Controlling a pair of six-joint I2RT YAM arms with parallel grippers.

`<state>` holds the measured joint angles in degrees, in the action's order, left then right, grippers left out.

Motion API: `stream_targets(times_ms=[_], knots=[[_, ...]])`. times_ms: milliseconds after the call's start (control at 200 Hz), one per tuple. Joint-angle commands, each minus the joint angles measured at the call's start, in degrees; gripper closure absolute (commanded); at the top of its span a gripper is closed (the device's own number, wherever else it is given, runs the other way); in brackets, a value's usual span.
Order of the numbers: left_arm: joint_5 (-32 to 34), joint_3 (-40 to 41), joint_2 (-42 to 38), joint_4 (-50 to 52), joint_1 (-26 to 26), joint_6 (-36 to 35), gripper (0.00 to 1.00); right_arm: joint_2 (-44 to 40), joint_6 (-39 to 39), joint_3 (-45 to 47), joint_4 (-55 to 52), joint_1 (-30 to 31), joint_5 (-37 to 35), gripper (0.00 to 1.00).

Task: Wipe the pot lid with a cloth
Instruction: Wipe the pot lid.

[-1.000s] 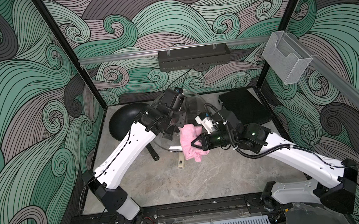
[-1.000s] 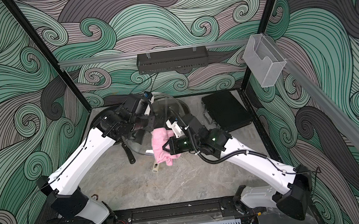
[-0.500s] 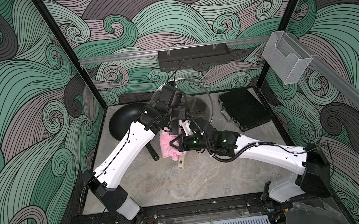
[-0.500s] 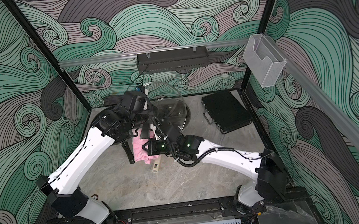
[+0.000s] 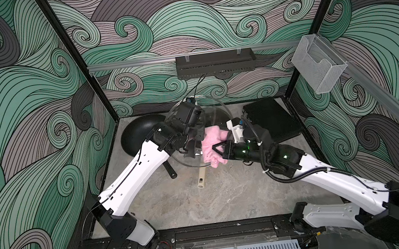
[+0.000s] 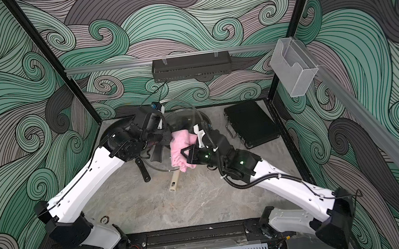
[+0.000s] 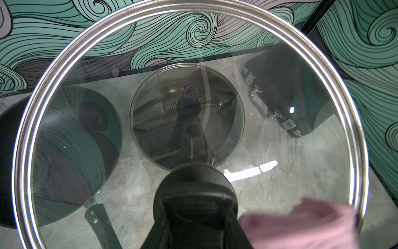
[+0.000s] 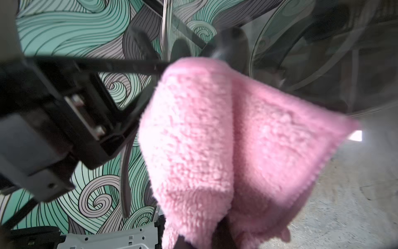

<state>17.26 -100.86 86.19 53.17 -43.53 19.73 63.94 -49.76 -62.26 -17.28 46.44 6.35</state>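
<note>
right tool (image 5: 214, 151), marbled tabletop (image 5: 190, 204), swirled walls (image 5: 178, 15)

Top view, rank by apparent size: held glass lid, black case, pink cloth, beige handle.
1. glass lid, largest, though it is raised nearer the camera
2. black case
3. pink cloth
4. beige handle, smallest

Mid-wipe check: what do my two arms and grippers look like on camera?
Both have white shells with black joints and bases. The left arm carries a thin black cable along its shell; the right arm has a looped black corrugated hose and green lights near its wrist. The left gripper and right gripper are black.
</note>
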Motion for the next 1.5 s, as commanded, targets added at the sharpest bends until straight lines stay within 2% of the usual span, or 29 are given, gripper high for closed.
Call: stream_targets(times_ms=[0, 125, 235, 335, 545, 786, 966, 1141, 1366, 1491], knots=[[-3.78, -1.12, -5.16, -5.70, -0.24, -6.61, 1.00, -2.50, 4.27, -1.47, -8.19, -6.68, 6.20, 1.00], [-11.33, -0.59, -6.08, -2.92, -1.39, -13.53, 1.00, 0.66, 9.55, -7.05, -13.13, -16.18, 20.93, 1.00], [-13.01, 1.13, -6.82, -1.40, -3.49, -20.21, 1.00, 6.68, 14.48, -12.72, -17.89, -19.68, 31.69, 1.00], [-14.47, 2.52, -7.75, -1.06, -4.58, -24.35, 1.00, 11.19, 18.58, -17.44, -22.47, -19.82, 34.47, 1.00], [-15.15, 6.25, -10.60, -2.13, -6.32, -32.29, 1.00, 17.06, 22.16, -21.80, -26.00, -20.66, 38.30, 1.00], [-18.68, 16.13, -17.74, -10.83, -7.78, -41.35, 1.00, 23.99, 26.01, -25.77, -29.08, -20.50, 44.54, 1.00], [-19.85, 17.70, -18.51, -12.08, -8.06, -43.84, 1.00, 27.94, 27.55, -30.52, -31.83, -18.53, 41.90, 1.00], [-19.10, 16.10, -16.54, -10.35, -8.52, -44.25, 1.00, 29.91, 27.98, -33.99, -32.75, -14.02, 35.56, 1.00], [-18.89, 15.11, -15.27, -10.66, -9.22, -44.60, 1.00, 34.12, 28.16, -37.83, -32.91, -8.66, 32.13, 1.00], [-17.79, 14.35, -14.95, -10.24, -9.36, -43.82, 1.00, 35.57, 27.26, -38.92, -32.99, -8.39, 30.20, 1.00]])
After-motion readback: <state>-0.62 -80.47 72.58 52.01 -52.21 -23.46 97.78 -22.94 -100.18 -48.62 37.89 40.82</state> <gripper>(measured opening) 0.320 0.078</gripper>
